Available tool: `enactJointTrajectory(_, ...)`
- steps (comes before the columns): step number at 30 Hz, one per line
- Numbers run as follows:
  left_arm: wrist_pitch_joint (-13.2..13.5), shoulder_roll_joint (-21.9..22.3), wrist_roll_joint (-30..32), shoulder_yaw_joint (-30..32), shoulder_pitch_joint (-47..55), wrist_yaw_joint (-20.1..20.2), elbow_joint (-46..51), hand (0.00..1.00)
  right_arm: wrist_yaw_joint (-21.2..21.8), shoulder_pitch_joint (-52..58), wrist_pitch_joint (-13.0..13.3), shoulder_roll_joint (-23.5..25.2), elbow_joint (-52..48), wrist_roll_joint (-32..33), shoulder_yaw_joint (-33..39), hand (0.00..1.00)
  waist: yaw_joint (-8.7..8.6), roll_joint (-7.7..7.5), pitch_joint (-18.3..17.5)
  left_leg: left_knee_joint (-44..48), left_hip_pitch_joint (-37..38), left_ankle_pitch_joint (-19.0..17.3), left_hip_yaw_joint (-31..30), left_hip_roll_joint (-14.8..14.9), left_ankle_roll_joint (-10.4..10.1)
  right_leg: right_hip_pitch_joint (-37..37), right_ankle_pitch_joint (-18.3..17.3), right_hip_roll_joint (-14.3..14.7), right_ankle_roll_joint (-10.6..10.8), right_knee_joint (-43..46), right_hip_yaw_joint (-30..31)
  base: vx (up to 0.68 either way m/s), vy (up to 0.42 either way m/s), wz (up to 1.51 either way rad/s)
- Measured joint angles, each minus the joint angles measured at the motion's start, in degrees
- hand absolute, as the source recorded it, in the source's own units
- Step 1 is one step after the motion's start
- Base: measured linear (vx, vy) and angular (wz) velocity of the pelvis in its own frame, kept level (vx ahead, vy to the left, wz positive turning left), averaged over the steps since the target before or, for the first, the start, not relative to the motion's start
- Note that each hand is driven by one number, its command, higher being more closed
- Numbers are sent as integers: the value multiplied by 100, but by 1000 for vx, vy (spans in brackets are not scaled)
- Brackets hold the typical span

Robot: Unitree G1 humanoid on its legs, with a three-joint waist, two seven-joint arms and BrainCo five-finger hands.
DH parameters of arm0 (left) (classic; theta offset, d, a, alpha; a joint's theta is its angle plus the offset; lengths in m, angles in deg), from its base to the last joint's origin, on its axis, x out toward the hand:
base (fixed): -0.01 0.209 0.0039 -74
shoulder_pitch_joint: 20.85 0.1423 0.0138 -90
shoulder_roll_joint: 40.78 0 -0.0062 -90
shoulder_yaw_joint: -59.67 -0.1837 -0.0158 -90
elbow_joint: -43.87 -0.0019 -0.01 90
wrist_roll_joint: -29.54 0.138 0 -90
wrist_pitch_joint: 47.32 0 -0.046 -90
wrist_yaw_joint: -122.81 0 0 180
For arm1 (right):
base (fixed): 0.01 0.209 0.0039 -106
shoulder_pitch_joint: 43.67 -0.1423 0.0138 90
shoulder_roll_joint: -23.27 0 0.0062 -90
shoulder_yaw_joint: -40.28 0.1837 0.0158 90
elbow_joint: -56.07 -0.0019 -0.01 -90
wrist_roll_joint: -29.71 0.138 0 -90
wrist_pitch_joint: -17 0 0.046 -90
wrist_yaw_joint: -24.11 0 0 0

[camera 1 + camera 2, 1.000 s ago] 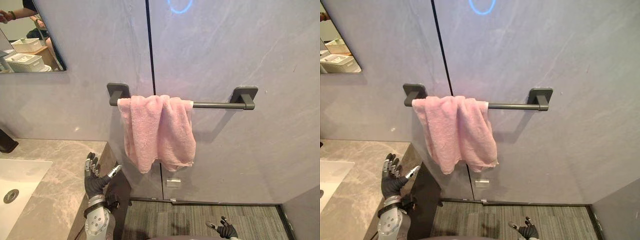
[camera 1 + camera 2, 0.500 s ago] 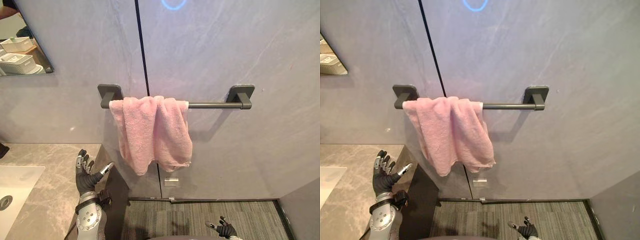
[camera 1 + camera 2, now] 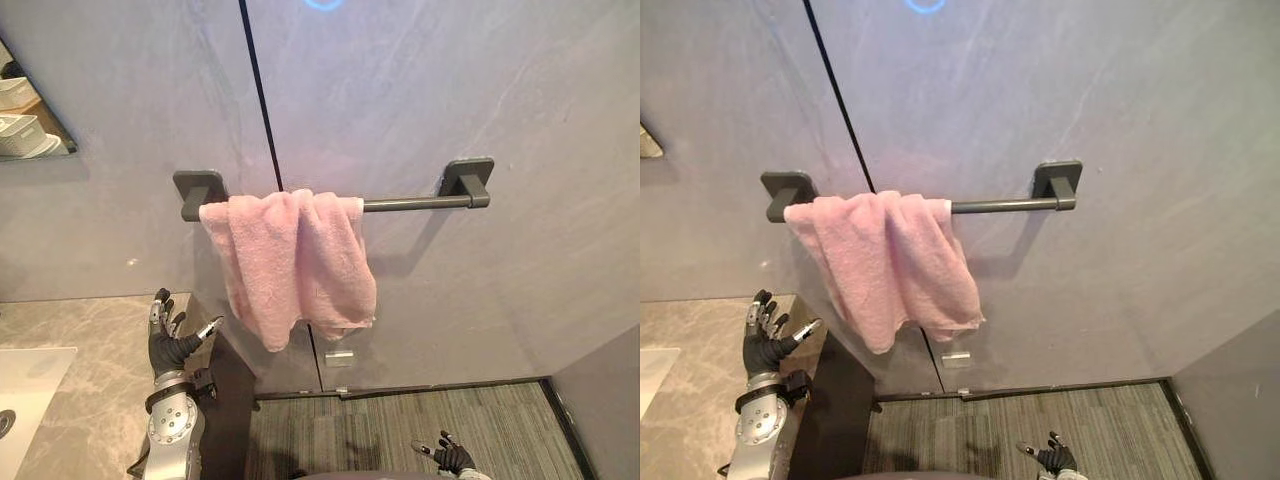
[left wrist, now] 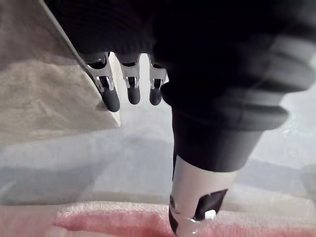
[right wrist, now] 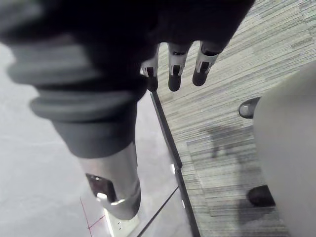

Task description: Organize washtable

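Pink terry towel (image 3: 295, 260): I see it hanging toward 6 off the dark grey wall bar (image 3: 410, 203), which lies 9-to-3.
Left robot hand (image 3: 170, 345): fingers spread, at towel's 7, over beige marble table (image 3: 80, 350).
Right robot hand (image 3: 452, 458): fingers apart, empty.

Grey marbled wall (image 3: 450, 90) split by a dark seam (image 3: 255, 100), striped grey carpet (image 3: 420, 430) below.

fluffy pink cloth towel (image 3: 290, 262) on matt dark metal bar (image 3: 415, 203); veined stone counter (image 3: 90, 352).
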Motion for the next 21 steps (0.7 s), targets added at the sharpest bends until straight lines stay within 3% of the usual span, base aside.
enactJointTrajectory(21, -285, -163, 84, -800, -87, 374, -278, 0, 13, -30, -26, -69, 54, -74, -3, 0, -43, -60, -22, 2, -88, -24, 3, -96, 23, -110, 146, -80, 61, -113, 135, -18, -8, -3)
